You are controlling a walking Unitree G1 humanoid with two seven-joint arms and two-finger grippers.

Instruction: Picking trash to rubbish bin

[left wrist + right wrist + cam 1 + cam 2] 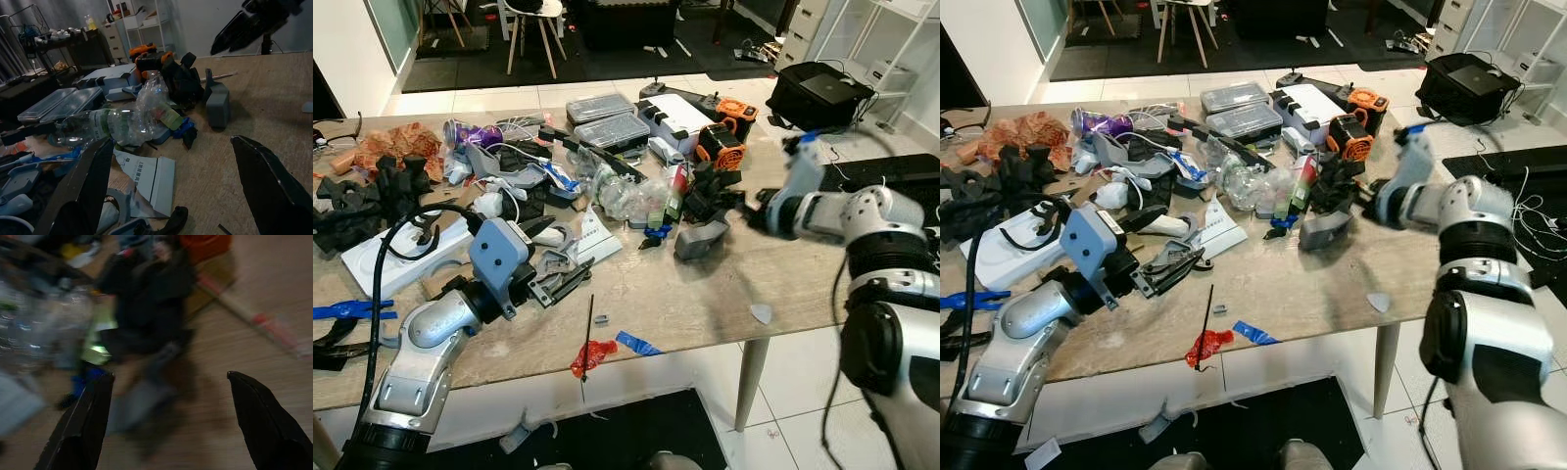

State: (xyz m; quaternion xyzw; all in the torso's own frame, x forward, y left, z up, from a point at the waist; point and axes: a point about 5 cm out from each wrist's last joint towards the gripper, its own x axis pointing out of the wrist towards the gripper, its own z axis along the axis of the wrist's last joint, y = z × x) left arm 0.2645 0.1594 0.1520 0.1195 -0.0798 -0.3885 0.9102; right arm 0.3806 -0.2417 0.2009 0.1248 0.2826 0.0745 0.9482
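— Clutter all over the table (pixel 705 294), as far as I can see. Where are your grippers?

— My left gripper (pixel 558 284) hangs low over the near part of the tabletop, by a folded white leaflet (pixel 599 238). Its two black fingers (pixel 85 191) stand wide apart and there is nothing between them. My right gripper (pixel 744 211) is out over the far right side of the table, next to a small grey block (pixel 700 240). Through my right wrist view its fingers (pixel 90 421) are spread wide too, and they hold nothing; that view is blurred.

— And the trash?

— A crushed clear plastic bottle (pixel 622 191) lies on its side in the middle of the table, between my two grippers and touched by neither. A crumpled red scrap (pixel 592 354) sits at the near edge, with a thin black stick (pixel 588 328) lying across it and a strip of blue tape (pixel 636 344) just beside it. A small pale chip (pixel 761 313) lies alone near the right edge. Far left there is a crumpled orange-brown wrapper (pixel 396 147).

— Anything else?

— Two clear lidded boxes (pixel 607 122) at the back, orange tools (pixel 729 127) beside them, and a black bag (pixel 818 93) on the floor beyond the table.
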